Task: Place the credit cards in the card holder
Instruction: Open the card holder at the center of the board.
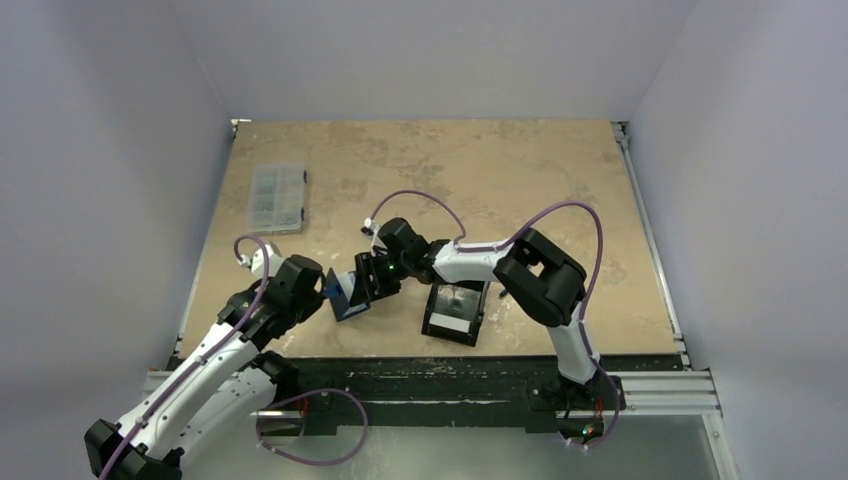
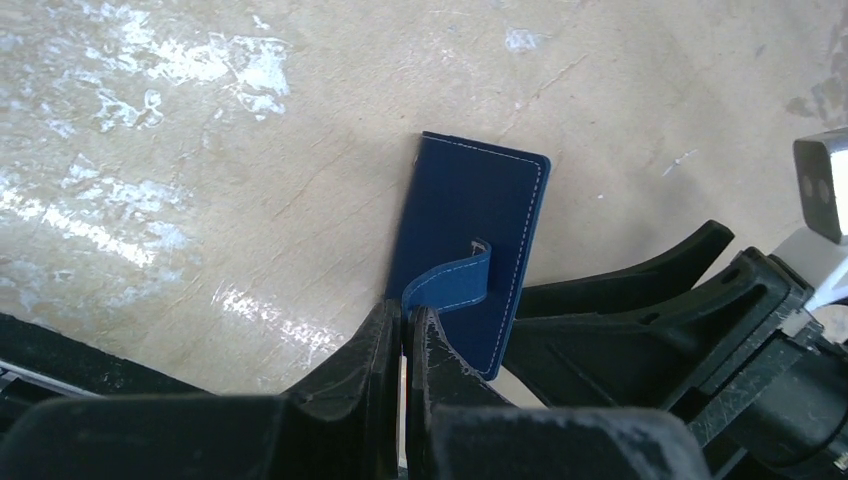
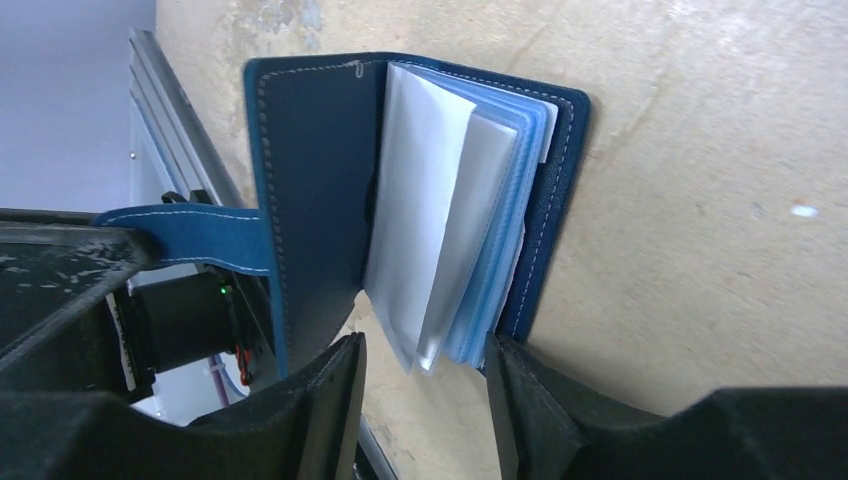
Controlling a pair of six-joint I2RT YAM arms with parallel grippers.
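Beige surface (image 1: 450, 170) has the card holder (image 1: 347, 293) open at seven o'clock from centre, with the left end effector (image 2: 407, 325) clenched on its strap (image 2: 450, 285) and the right end effector (image 3: 425, 355) released astride the sleeves (image 3: 440, 220); best keep the strap taut and part one sleeve gently.

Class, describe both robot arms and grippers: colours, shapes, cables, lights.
The left arm and right arm have white links, bulky black joints and looping purple cables. The left gripper and right gripper have black, scuffed fingers. A green light glows at the right wrist.
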